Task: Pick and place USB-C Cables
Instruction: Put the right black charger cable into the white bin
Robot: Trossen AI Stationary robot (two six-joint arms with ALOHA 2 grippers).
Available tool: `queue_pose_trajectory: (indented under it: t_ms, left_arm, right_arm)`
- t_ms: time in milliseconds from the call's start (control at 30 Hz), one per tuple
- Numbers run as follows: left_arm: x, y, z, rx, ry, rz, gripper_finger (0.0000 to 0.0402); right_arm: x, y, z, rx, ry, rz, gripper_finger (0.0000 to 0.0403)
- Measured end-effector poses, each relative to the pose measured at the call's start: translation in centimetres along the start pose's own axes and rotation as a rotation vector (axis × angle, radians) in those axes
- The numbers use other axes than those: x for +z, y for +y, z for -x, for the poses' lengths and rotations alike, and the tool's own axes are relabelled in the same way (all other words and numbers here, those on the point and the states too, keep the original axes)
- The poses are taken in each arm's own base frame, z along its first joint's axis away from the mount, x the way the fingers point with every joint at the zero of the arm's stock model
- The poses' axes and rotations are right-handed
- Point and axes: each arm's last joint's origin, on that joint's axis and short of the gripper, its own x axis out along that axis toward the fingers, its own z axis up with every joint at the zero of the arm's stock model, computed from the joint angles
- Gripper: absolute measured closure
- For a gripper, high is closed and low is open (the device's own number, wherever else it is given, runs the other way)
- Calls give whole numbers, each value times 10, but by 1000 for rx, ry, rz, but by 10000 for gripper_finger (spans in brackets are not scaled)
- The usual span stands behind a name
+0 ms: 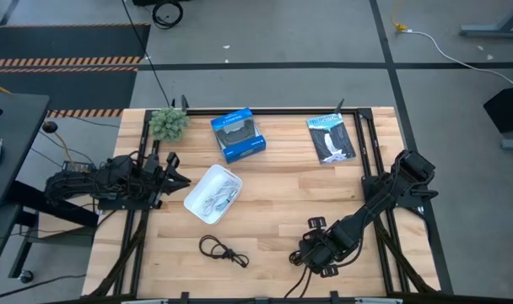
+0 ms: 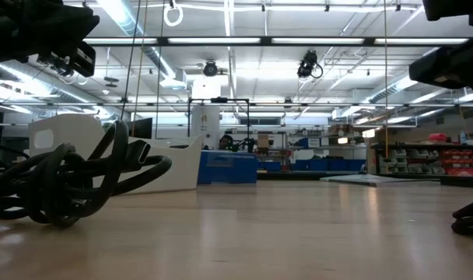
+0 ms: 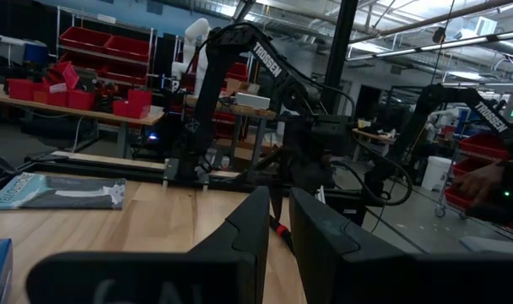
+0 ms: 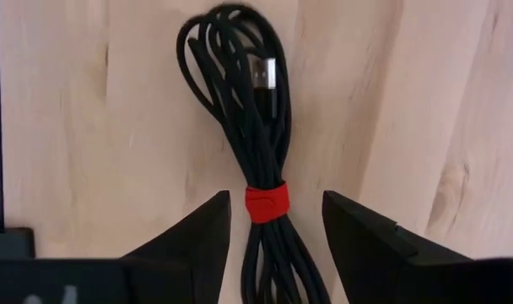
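A black USB-C cable bound by a red tie (image 4: 267, 203) lies coiled flat on the wood, its metal plug (image 4: 267, 74) on top of the coil. My right gripper (image 4: 276, 198) is open just above it, one finger on either side of the tie, near the table's near edge (image 1: 318, 253); in the high view it hides part of this cable. A second black cable (image 1: 223, 251) lies loose near the near edge and looms large in the low view (image 2: 65, 187). White cable (image 1: 216, 198) rests in the white tray (image 1: 193, 192). My left gripper (image 1: 179, 176) waits slightly open beside the tray's left.
A blue box (image 1: 238, 135) and a black flat packet (image 1: 331, 138) lie toward the far edge, and a green plant (image 1: 168, 124) stands at the far left corner. Bare wood stretches between the tray and my right arm. The black frame rails (image 1: 370, 160) run along the table's sides.
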Motion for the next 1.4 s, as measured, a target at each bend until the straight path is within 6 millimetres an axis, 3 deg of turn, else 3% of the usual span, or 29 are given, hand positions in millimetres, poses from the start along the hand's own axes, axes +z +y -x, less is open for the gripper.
queue_pose_trajectory:
  t_ms: [300,567,800,1067,1400]
  left_arm:
    - [0,0,0,0,0,0,345]
    - [0,0,0,0,-1,0,345]
    - [0,0,0,0,0,0,345]
    - [0,0,0,0,0,0,345]
    - [0,0,0,0,1,0,345]
  right_arm:
    - [9,4,10,6,-30,-9,232]
    - [42,26,-8,-94,100,80,233]
    - [58,36,-2,-88,99,81,231]
    - [52,31,8,-118,133,68,221]
    - [33,24,-15,-107,245,65,210]
